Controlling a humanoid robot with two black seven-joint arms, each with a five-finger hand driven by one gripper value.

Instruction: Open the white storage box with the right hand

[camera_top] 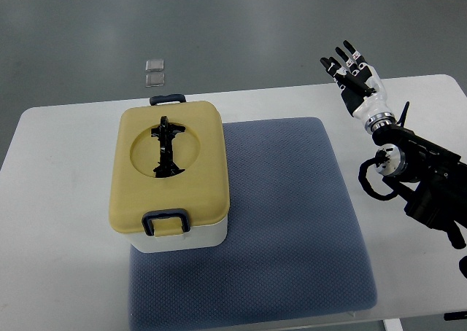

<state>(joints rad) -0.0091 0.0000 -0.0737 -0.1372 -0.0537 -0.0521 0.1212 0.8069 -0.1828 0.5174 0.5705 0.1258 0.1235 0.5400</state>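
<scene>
Taking the white storage box (172,174) as the landmark: its nearest face carries a dark front latch (166,222) folded down over the edge of the yellow lid (170,167), and the lid sits flat and closed on the white body, so the opening has not begun. The box stands on the left part of a grey-blue mat (292,222), which spreads out to the right of it and toward the camera, the whole resting on a white table (66,134). In the round recess at the middle of the lid lies a black folding handle (166,149), flat, and on the far side of the box a second latch (167,98) shows at the lid's rim. Well to the right of the box and a little farther back, beyond the mat's right edge, the right hand (355,79) is raised over the table with fingers spread and nothing in them; the left arm is out of view. To do this well, I judge the hand should come across to the front latch first, hook it and swing it free, then deal with the far one, before lifting by the lid's edge or handle; pulling on the lid with either latch engaged would likely just drag the box across the mat. Beyond the table, two small clear squares (155,71) lie on the floor.
</scene>
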